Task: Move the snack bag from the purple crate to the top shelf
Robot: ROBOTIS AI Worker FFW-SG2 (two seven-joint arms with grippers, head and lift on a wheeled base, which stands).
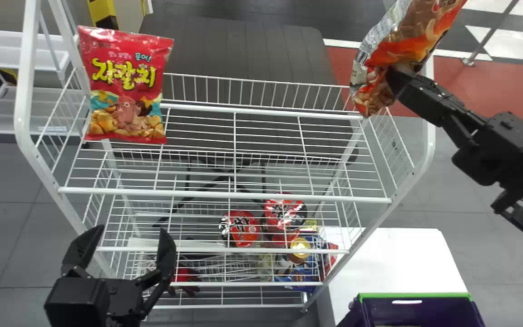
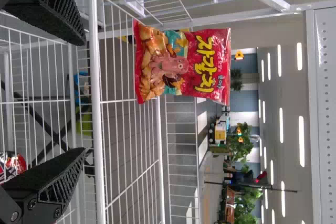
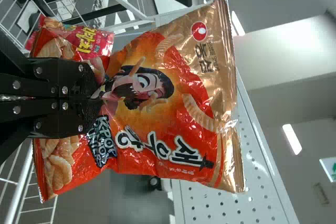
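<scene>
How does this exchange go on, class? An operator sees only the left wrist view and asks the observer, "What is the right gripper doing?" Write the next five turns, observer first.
Observer: The right gripper is shut on an orange snack bag.
Operator: Where is that bag against the top shelf?
Observer: The head view shows it held up at the right-hand end of the top shelf.
Operator: And the purple crate?
Observer: Its bright green rim is at the head view's bottom edge, right of centre, by a white table.
</scene>
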